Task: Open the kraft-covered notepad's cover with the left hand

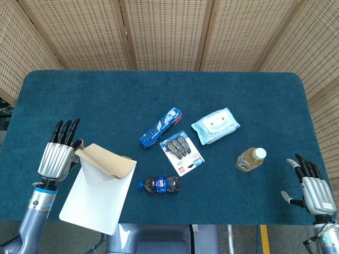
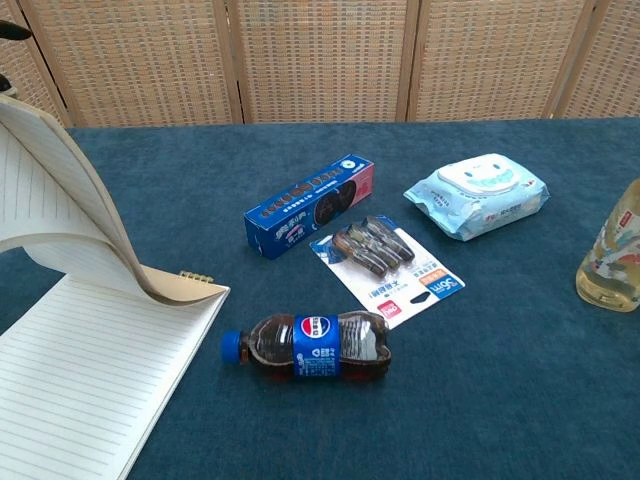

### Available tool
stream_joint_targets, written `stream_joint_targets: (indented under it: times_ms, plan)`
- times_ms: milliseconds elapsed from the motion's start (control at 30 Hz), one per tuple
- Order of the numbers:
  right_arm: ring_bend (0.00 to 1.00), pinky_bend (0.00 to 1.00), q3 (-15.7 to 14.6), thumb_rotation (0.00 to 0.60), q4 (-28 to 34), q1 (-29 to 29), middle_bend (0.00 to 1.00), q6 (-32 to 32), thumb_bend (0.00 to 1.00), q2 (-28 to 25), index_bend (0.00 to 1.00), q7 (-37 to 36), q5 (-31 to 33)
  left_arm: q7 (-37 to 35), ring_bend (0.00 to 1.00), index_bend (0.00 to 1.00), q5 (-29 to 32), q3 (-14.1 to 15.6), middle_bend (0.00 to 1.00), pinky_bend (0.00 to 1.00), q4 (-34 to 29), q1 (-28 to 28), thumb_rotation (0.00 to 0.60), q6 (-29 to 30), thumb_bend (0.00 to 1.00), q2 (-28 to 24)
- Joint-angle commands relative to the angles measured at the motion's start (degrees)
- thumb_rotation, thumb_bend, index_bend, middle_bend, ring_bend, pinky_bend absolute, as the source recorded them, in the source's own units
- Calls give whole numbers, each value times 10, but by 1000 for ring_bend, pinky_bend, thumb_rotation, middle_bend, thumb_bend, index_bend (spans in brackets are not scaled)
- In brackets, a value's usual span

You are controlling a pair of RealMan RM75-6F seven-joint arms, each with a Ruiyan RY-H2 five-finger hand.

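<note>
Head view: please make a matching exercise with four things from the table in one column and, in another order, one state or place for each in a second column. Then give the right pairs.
Things:
1. kraft cover
2. cola bottle
3. tea bottle
4. wet wipes pack

States or places:
A. stands upright, near the right robot hand
B. lies on its side beside the lined page
C. lifted and curled, held by the left robot hand
D. lies flat, right of the blue cookie box

Pairs: 1-C, 2-B, 3-A, 4-D
</note>
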State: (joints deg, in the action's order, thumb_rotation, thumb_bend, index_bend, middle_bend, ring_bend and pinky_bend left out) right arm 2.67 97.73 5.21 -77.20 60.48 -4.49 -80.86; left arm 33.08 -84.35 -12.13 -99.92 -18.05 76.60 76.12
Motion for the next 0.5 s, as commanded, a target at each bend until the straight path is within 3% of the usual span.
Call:
stream_joint_targets:
  times_ms: [33,233,500]
  plan:
    - [0,0,0,600,0,0,0,1,260,0,108,0,0,10,0,788,19,-15,0,0,9,-15,600,-10,687,5]
    - [0,0,0,600,0,1,0,1,260,0,108,0,-1,19,0,788,65,-45,0,0,30,-47,600,-33,686,13]
    - [0,0,0,600,-1,2,0,3,260,-1,108,-3,0,27,0,788,107,-63,0,0,67,-89,600,-59,687,24]
